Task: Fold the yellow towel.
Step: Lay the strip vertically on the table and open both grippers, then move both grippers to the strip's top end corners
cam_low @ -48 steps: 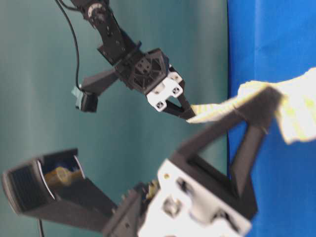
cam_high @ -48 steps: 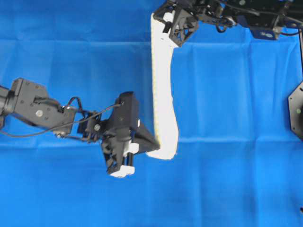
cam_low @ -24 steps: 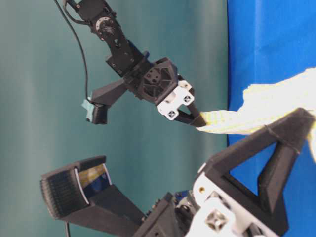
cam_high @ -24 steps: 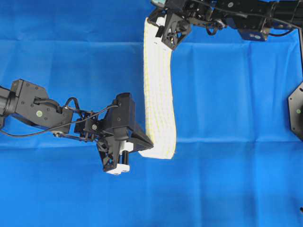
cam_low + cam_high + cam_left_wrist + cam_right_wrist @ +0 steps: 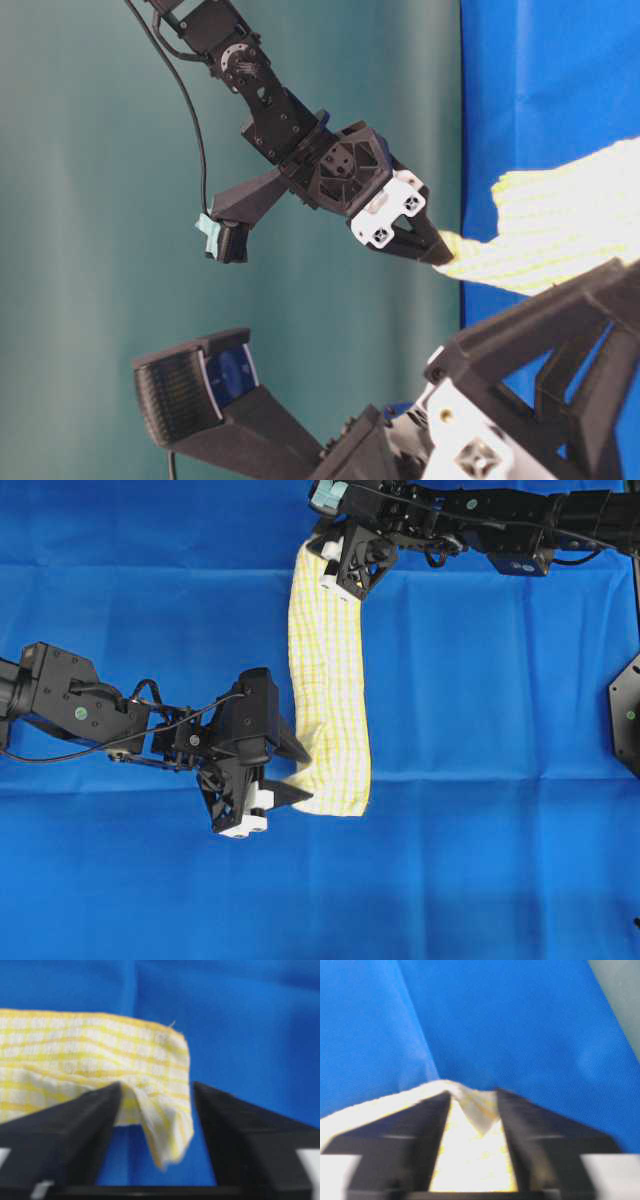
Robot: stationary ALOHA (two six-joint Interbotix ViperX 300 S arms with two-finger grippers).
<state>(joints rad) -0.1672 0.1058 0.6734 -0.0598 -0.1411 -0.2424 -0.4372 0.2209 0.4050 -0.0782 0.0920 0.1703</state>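
the yellow towel (image 5: 328, 705) stretches between the spread-jawed left gripper (image 5: 292, 772) and right gripper (image 5: 322, 568), its jaws parted.

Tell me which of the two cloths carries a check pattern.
The thin white cloth with yellow check lines, folded into a long strip. The plain blue sheet spread beneath it covers the table and shows no pattern, only creases.

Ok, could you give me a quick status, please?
Left gripper open, towel corner loose between jaws. Right gripper open at far end. Towel a narrow strip. Nothing in the way.
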